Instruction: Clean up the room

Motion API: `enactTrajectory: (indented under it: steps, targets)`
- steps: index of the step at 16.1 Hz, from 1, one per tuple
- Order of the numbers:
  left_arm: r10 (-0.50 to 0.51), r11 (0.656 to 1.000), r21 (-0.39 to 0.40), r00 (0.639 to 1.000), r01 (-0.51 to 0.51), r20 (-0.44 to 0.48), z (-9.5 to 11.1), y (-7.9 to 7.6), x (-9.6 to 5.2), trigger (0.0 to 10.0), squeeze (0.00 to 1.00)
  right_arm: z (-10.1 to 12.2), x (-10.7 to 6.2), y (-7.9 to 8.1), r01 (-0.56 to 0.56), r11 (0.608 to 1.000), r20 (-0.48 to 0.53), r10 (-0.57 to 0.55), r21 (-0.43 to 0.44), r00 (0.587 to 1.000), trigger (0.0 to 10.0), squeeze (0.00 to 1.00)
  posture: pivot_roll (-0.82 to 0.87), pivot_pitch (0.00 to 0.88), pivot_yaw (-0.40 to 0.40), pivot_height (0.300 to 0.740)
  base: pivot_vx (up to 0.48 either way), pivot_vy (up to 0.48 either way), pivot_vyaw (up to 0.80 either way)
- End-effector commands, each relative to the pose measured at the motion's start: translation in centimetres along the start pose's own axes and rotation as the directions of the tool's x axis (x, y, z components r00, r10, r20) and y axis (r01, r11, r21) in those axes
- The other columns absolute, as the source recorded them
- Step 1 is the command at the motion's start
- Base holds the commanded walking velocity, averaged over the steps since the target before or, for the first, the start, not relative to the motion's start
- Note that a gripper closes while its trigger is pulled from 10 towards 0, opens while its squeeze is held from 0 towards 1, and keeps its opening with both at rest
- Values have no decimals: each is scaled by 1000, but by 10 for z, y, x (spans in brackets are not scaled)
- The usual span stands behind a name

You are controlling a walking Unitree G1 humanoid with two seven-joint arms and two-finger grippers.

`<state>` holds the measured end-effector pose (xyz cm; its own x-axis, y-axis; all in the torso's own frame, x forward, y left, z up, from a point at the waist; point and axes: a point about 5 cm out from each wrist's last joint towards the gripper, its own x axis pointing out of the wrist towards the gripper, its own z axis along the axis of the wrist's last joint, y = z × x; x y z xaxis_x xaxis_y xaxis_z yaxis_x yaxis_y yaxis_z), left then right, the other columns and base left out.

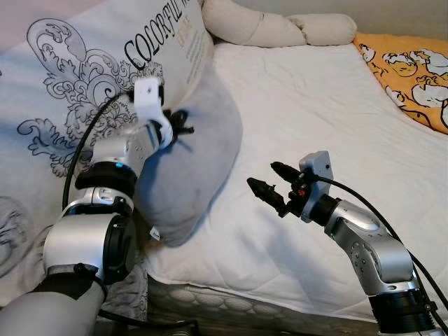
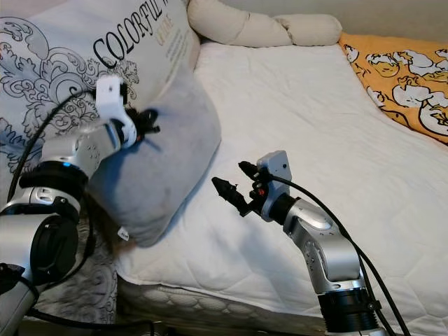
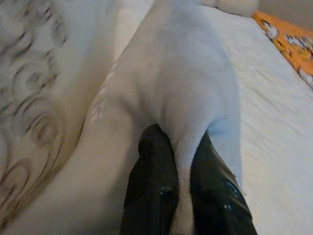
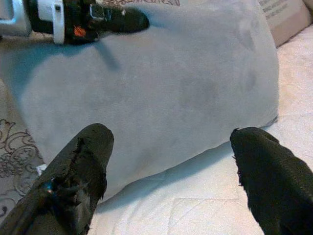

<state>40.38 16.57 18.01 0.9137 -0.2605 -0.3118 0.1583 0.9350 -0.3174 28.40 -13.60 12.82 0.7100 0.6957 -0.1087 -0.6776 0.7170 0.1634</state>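
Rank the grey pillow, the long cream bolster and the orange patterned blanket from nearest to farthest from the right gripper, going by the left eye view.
From the right gripper, open above the white mattress:
1. Grey pillow, just to its left, pinched by the left gripper.
2. Orange patterned blanket, along the bed's right edge, well beyond it.
3. Long cream bolster, at the bed's far end.
The last two are fairly close.

A plain grey pillow (image 1: 192, 161) lies against a white cushion (image 1: 77, 77) printed with black scrollwork and lettering. The sheet (image 1: 315, 133) is white and quilted, the bolster (image 1: 280, 28) cream. A blanket (image 1: 409, 66) is orange with white cartoon figures. The arms are silver, their fingers (image 4: 78, 176) black.
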Motion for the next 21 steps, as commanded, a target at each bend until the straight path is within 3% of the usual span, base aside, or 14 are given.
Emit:
enactTrajectory:
  steps: [1, 5, 8, 10, 14, 15, 16, 19, 21]
  targets:
    - [68, 997, -40, 998, -67, 14, -1, 12, -3, 10000, 0, 2, -2, 3, -17, 1000, 2, 17, -1, 1000, 10000, 0, -73, 0, 56, 740, 0, 0, 0]
    - [187, 981, 41, 979, -191, 84, 5, 28, -9, 10000, 0, 3, -3, 5, -39, 999, -4, 39, -7, 999, 10000, 0, -72, 0, 54, 740, 0, 0, 0]
    - [327, 937, 96, 940, -336, 97, 6, 46, -18, 10000, 0, 6, -5, 11, -118, 993, -7, 118, -30, 993, 10000, 0, -73, 0, 55, 740, 0, 0, 0]
    - [328, 936, 102, 939, -338, 99, 8, 47, -19, 10000, 0, 8, -9, 15, -172, 984, -4, 172, -39, 985, 10000, 0, -74, 0, 56, 740, 0, 0, 0]
    - [286, 926, 250, 958, -282, 22, -11, 43, -16, 10000, 0, 10, -26, 32, -396, 917, -38, 394, -46, 918, 10000, 0, -79, 0, 56, 740, 0, 0, 0]
    - [310, 912, 272, 950, -306, 28, -12, 47, -17, 10000, 851, 9, -30, 34, -424, 904, -59, 421, -57, 905, 10000, 0, -82, 0, 58, 740, 0, 0, 0]
    - [312, 901, 299, 948, -314, 54, -8, 48, -20, 10000, 1000, 8, -32, 33, -423, 904, -65, 420, -54, 905, 10000, 0, -85, 0, 61, 740, 0, 0, 0]
    - [174, 883, 398, 960, -250, 217, 12, 38, -25, 10000, 1000, 11, -33, 25, -364, 927, -53, 361, -91, 931, 10000, 0, -85, 0, 62, 740, 0, 0, 0]
    - [117, 886, 409, 959, -218, 257, 17, 33, -27, 10000, 1000, 9, -33, 24, -351, 934, -50, 348, -75, 936, 10000, 0, -81, 0, 58, 740, 0, 0, 0]
